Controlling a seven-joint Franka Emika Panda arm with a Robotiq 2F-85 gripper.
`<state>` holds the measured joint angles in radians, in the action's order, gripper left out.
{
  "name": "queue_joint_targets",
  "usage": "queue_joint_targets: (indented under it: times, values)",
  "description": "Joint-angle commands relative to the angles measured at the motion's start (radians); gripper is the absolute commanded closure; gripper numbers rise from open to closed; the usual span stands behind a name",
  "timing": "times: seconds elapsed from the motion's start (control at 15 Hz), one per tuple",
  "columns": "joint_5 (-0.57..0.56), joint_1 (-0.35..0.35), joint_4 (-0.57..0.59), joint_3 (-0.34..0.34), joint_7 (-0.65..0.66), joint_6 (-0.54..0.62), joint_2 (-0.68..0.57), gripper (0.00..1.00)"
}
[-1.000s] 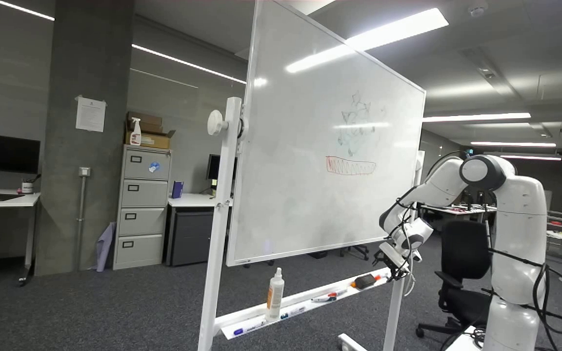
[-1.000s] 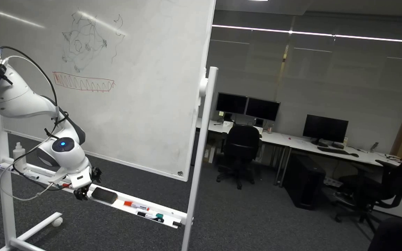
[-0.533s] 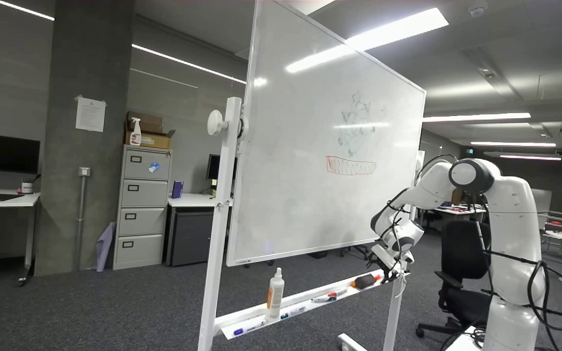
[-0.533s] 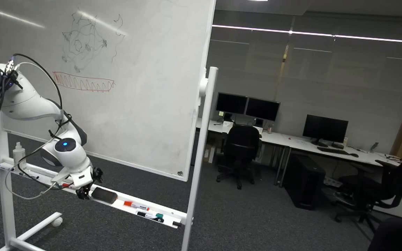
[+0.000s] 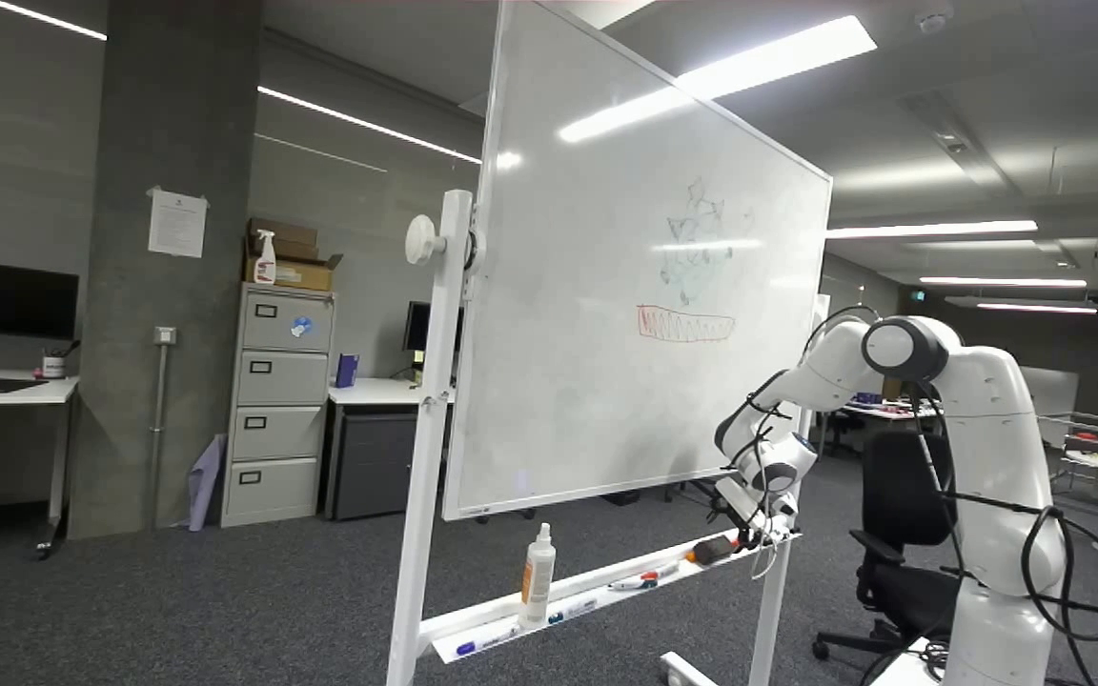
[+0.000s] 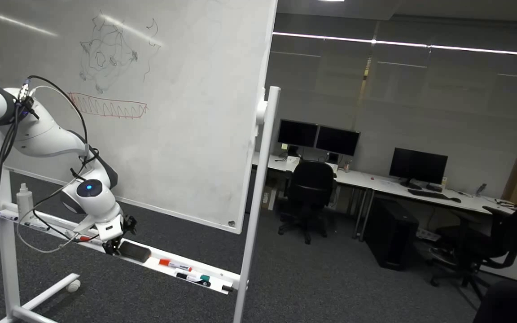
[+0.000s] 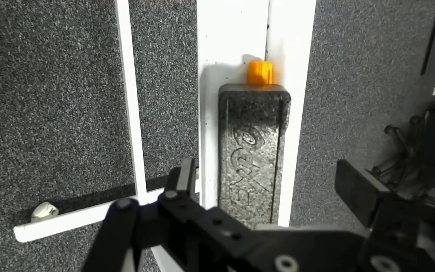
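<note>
Dark grey oblong eraser with embossed lettering [image 7: 249, 162]: flat on the long white tray [image 7: 232, 34], between the black fingers [image 7: 357, 190] in the wrist view and stretching out beyond their tips.
Spread of the fingers: wide, one off each long side of the eraser, nothing gripped.
Stubby bright orange piece [image 7: 259, 72]: farther out from the fingers, at the eraser's far end.
White marker with an orange-red cap [image 6: 177, 265]: past the eraser from the fingers, in an exterior view.
Whitish plastic bottle with a nozzle [image 5: 538, 581]: upright on the tray, well apart from the fingers, in both exterior views.
Large whiteboard with dark and red line drawings [image 6: 186, 148]: rising above the fingers.
</note>
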<state>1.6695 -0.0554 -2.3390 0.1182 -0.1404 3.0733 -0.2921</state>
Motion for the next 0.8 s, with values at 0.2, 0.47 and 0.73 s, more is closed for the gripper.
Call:
queue_joint_targets:
  times: [0.2, 0.47, 0.73]
  values:
    - [0.063, -0.007, 0.099, 0.006, -0.041, 0.033, -0.107, 0.0]
    - [0.055, -0.006, 0.128, 0.008, -0.026, 0.032, -0.152, 0.0]
    - [0.05, -0.007, 0.141, 0.011, -0.025, 0.034, -0.17, 0.26]
